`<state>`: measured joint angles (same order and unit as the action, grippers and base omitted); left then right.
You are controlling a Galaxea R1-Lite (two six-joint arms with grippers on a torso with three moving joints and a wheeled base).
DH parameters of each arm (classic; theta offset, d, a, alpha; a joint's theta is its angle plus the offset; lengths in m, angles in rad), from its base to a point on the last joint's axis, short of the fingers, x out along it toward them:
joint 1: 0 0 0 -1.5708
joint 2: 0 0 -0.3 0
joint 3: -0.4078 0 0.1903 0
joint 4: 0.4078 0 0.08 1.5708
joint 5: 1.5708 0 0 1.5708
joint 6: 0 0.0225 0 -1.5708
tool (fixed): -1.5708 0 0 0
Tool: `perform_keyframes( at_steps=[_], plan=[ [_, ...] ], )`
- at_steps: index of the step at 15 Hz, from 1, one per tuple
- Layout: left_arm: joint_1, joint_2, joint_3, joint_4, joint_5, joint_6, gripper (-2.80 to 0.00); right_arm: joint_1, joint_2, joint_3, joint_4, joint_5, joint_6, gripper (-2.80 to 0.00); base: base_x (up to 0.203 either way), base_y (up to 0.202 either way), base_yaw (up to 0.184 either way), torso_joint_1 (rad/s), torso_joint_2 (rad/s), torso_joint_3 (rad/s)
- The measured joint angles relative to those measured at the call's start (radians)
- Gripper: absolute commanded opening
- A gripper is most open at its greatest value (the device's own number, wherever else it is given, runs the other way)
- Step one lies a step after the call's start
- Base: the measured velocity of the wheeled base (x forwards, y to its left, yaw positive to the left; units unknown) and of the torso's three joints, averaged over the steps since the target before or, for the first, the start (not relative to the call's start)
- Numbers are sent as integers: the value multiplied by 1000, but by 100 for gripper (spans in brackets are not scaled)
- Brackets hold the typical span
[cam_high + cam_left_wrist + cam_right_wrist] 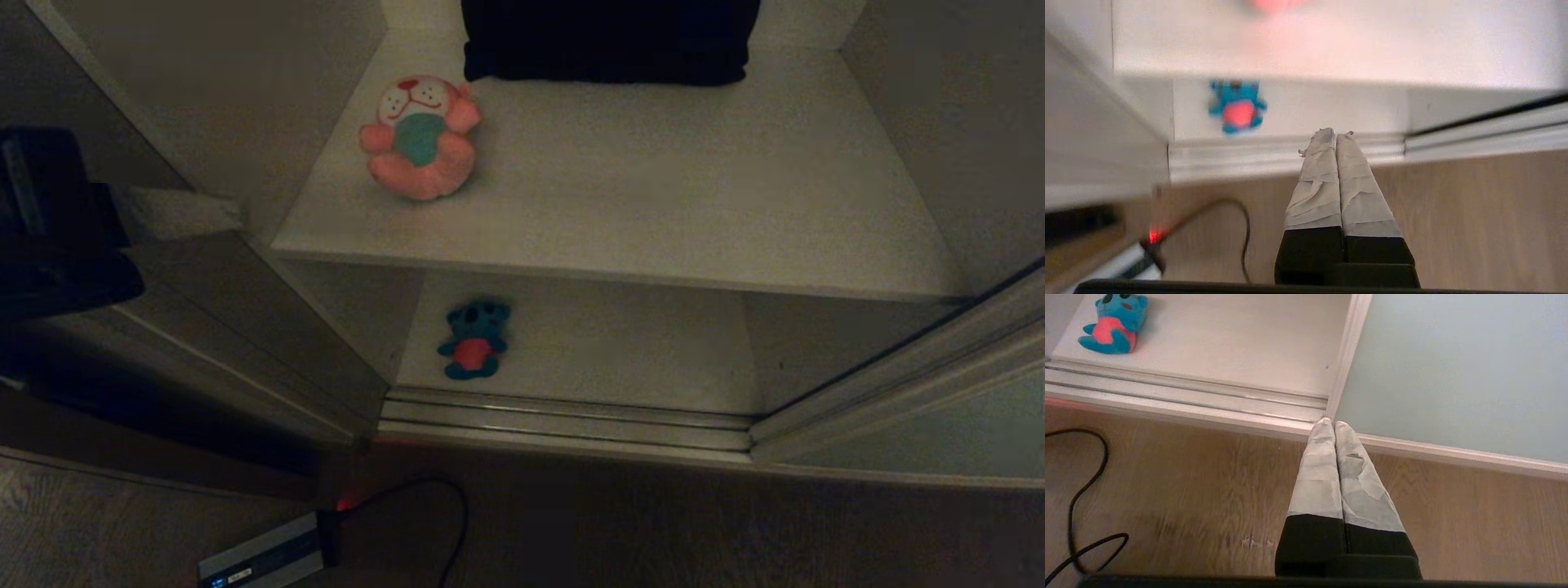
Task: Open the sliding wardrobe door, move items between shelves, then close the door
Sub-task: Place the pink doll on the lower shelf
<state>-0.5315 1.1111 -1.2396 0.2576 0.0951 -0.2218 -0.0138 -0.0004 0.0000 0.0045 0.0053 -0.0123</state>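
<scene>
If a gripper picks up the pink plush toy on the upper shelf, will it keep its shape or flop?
The pink plush toy looks stuffed and rounded, so it would probably squash under the fingers and spring back. It seems light for its bulk. Its fuzzy fabric should hardly slip on the upper shelf.

The left gripper (1336, 134) is hanging with its taped fingers (1316, 179) pressed together, holding nothing. The right gripper (1334, 424) is sitting parked, its fingers (1318, 473) likewise closed and empty, pointing downward.
</scene>
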Motion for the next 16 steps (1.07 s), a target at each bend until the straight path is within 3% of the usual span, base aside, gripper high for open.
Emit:
perform_keyframes(
  at_steps=[4,5,9,16],
  plan=[
    [0,90,-87,-33,86,14,-280,0,0,0,0,0,0,-280,0,0,0,0,0,0],
    [1,127,-115,-38,122,12,0,0,0,0,0,0,0,-280,0,0,0,0,0,0],
    [3,293,-273,-55,203,-16,0,0,0,0,0,0,0,-280,0,0,0,0,0,0],
    [36,567,-514,-44,276,-173,0,0,0,0,0,0,0,-280,0,0,0,0,0,0]
  ],
)
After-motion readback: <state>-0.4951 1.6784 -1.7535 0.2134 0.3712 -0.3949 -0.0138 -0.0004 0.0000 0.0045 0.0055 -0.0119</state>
